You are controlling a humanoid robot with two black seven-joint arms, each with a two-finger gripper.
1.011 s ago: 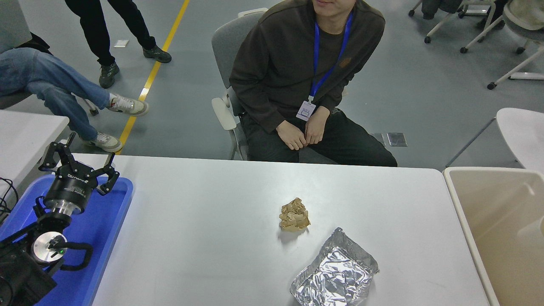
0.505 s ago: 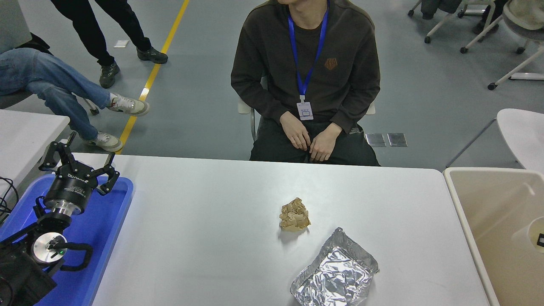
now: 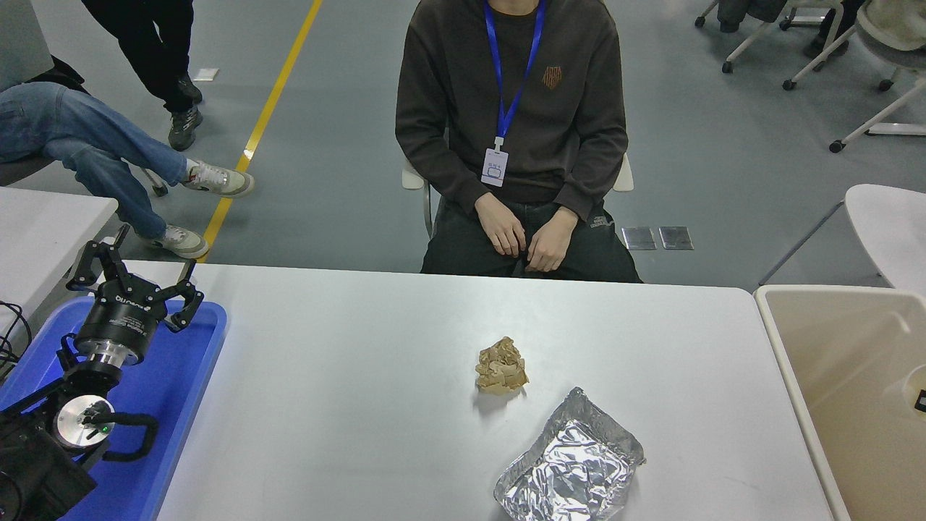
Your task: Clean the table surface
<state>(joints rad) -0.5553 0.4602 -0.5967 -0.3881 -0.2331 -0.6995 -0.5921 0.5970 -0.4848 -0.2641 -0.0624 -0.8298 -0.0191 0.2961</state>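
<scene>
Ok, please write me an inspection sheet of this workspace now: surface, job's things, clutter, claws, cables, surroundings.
Surface: white table surface, smooth, no spills seen.
Job's things: crumpled brown paper ball near the middle; crumpled silver foil sheet nearer the front edge, apart from the ball.
Clutter: nothing seen beyond those two.
Claws: left claw open, empty, parked over the blue tray at the lower left; right claw not in view.
Cables: black cables at the left edge, off the table.
Surroundings: beige bin against the right edge; a seated person at the far side, hands in lap; other people's legs at the upper left; office chairs at the upper right.
</scene>
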